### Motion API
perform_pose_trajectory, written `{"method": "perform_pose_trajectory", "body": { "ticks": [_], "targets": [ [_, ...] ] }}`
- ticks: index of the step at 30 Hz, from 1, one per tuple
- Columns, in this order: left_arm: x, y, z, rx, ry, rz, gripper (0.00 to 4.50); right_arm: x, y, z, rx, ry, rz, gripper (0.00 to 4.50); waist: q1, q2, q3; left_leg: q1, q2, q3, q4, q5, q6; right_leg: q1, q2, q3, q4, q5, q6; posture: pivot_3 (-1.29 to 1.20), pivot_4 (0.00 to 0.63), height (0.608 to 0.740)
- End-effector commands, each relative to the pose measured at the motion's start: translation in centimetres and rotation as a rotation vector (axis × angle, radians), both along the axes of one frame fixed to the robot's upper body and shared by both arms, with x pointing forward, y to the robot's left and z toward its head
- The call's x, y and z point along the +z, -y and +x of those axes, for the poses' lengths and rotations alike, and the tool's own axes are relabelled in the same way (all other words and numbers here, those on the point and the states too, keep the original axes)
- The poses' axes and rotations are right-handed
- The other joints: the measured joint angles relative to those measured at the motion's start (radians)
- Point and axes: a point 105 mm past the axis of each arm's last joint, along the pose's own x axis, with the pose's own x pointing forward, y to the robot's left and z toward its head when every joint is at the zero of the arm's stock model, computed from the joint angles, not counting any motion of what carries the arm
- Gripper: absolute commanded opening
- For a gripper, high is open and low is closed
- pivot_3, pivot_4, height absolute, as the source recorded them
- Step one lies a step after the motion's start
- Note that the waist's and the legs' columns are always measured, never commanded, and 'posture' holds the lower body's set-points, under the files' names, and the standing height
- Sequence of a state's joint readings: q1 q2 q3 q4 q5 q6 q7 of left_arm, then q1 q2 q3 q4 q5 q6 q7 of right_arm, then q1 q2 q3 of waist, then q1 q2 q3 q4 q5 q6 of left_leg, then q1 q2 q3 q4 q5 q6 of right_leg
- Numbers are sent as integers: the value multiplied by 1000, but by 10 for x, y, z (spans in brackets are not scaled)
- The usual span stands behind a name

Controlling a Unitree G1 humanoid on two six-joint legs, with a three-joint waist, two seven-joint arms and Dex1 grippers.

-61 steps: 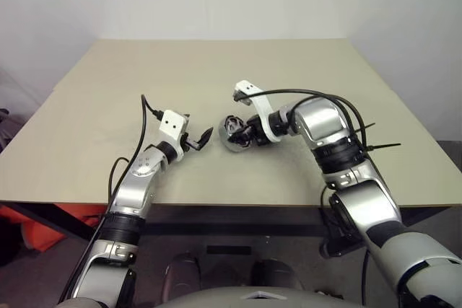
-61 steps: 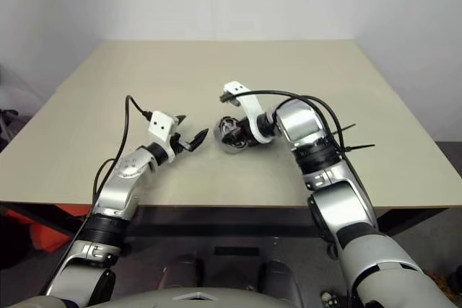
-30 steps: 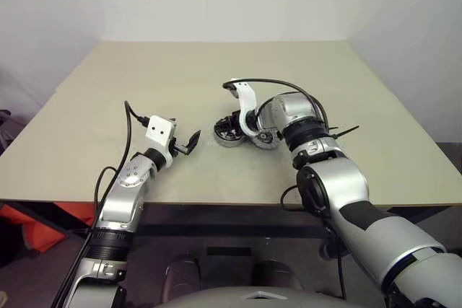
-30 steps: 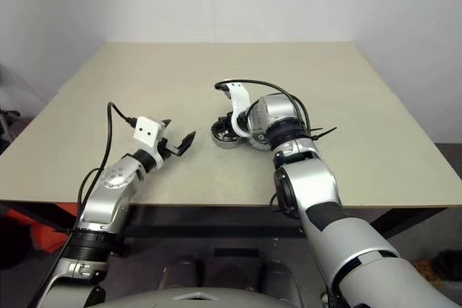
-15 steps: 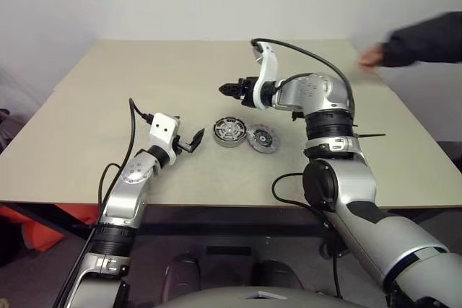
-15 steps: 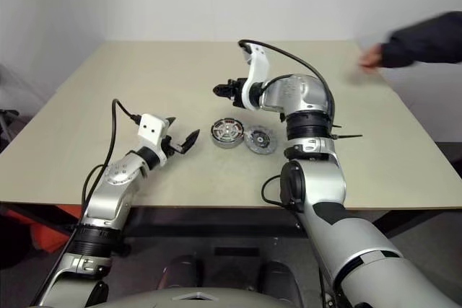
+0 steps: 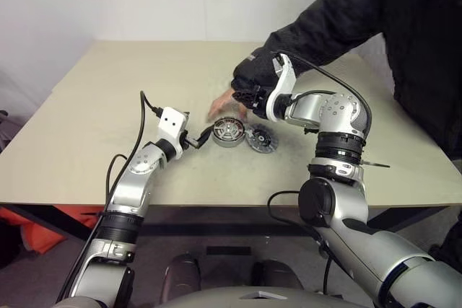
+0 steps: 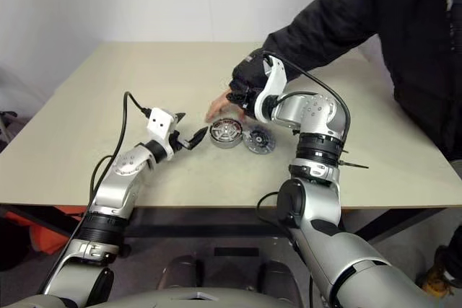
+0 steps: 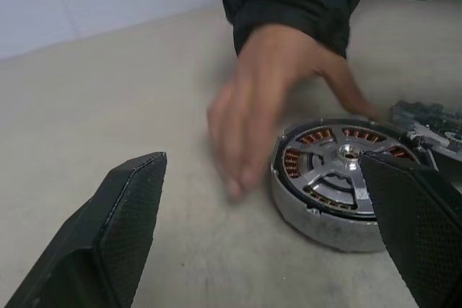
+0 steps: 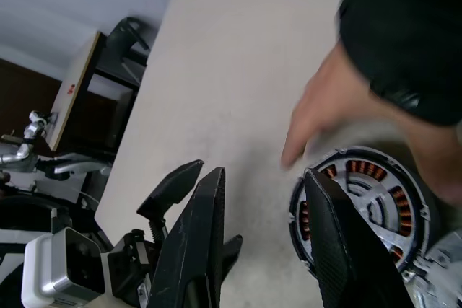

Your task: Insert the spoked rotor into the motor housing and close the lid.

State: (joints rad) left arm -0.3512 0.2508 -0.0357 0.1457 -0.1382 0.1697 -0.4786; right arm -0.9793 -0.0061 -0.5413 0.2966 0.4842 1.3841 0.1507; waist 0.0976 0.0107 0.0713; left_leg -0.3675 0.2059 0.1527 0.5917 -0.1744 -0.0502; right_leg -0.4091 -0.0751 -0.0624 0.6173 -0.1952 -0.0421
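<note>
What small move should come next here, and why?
Probably a pause: hold both arms where they are until the person's hand leaves. It hovers right beside the housing, between the left gripper, jaws open, and the raised, empty right gripper. The lid lies next to the housing, not yet on it; reaching for it now risks hitting the hand.

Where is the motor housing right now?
The motor housing sits on the table near its middle, just ahead of the open left gripper, a person's hand reaching beside it.
</note>
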Motion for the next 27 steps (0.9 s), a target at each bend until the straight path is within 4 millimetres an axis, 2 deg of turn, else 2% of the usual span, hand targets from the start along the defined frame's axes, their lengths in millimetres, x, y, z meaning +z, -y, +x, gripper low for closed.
{"method": "perform_pose_trajectory", "body": {
  "ticks": [1, 9, 16, 20, 24, 27],
  "targets": [
    [15, 2, 2, -13, 59, -3, 4500, 11, 0, 0, -1, 54, 4, 1891, 0, 0, 0, 0, 0, 0, 0, 0, 0, 0, 0, 0, 0, 0, 0, 0, 0, 740],
    [15, -4, -1, 6, 55, -13, 4500, -1, 1, 1, 20, 120, -84, 1891, 1, 0, 0, 0, 0, 0, -2, 0, 0, 0, 0, 0, -2, 0, 0, 0, 0, 740],
    [15, -6, -2, 13, 55, -10, 4500, -4, -1, 0, 55, 171, -134, 1891, 1, 0, 0, 0, 0, 0, -4, 1, -1, 0, 0, 0, -3, 0, 0, 0, 0, 740],
    [15, -6, -1, 17, 57, -10, 4500, -10, 7, 0, 120, 372, -373, 1891, 6, 0, 0, 0, 0, 0, -5, 1, -1, 1, 0, 0, -5, 0, 0, 0, 0, 740],
    [15, -5, -1, 19, 57, -12, 4500, -22, 12, -11, 371, 761, -809, 1891, 12, 0, 0, -1, 0, 0, -5, 0, 0, 2, 0, -1, -7, 0, 1, 0, 0, 740],
    [15, -4, -1, 17, 56, -14, 4500, -29, 19, -19, 590, 1037, -1073, 1891, 11, 0, 0, -1, 0, 0, -5, -1, 1, 2, 0, -1, -8, 1, 1, 0, 0, 740]
  ]
}}
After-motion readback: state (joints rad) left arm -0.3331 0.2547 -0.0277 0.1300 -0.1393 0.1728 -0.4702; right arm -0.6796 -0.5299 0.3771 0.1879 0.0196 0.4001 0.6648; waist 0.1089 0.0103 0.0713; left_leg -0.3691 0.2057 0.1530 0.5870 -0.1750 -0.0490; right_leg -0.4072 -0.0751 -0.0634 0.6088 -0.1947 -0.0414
